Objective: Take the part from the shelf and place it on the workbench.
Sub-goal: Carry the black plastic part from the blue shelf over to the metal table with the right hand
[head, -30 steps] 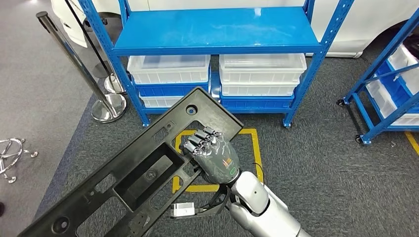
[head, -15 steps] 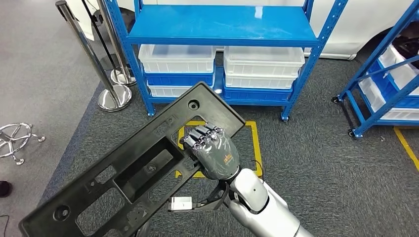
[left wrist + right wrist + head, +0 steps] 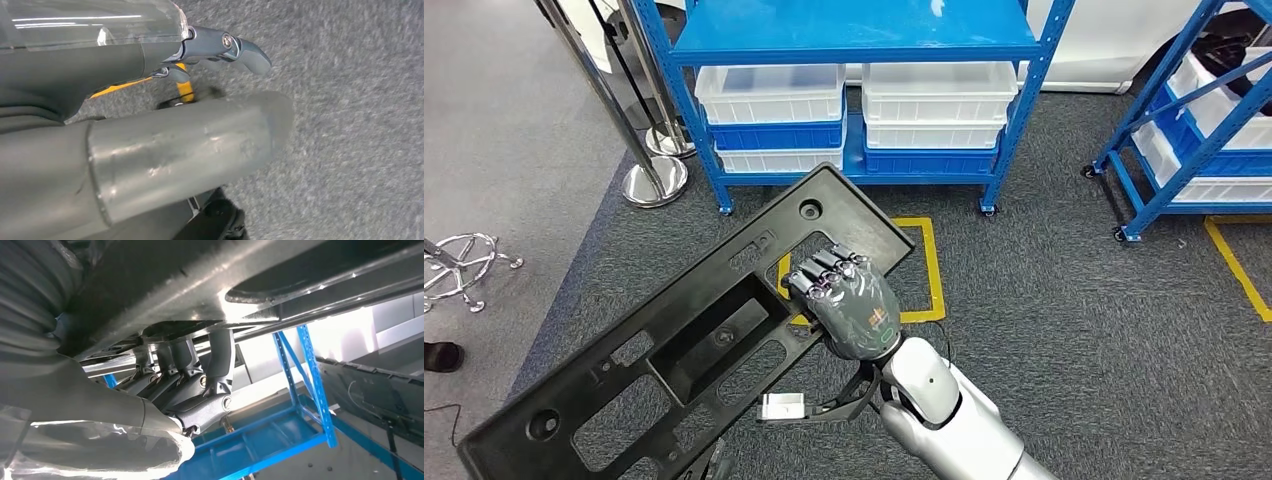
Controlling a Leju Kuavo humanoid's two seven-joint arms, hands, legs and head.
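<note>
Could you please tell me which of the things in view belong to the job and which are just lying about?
Job:
- black part, held up over the carpet
- right hand, gripping the part
- blue shelf, top bare

Lying about:
- white bins low in the shelf
- yellow floor marking
- chrome posts
- second rack

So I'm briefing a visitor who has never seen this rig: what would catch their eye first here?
First the long black part, slanting across the lower left of the head view, gripped at an opening by the right robot hand. Behind it stands the blue shelf with white bins underneath, and a yellow floor marking on the grey carpet.
</note>
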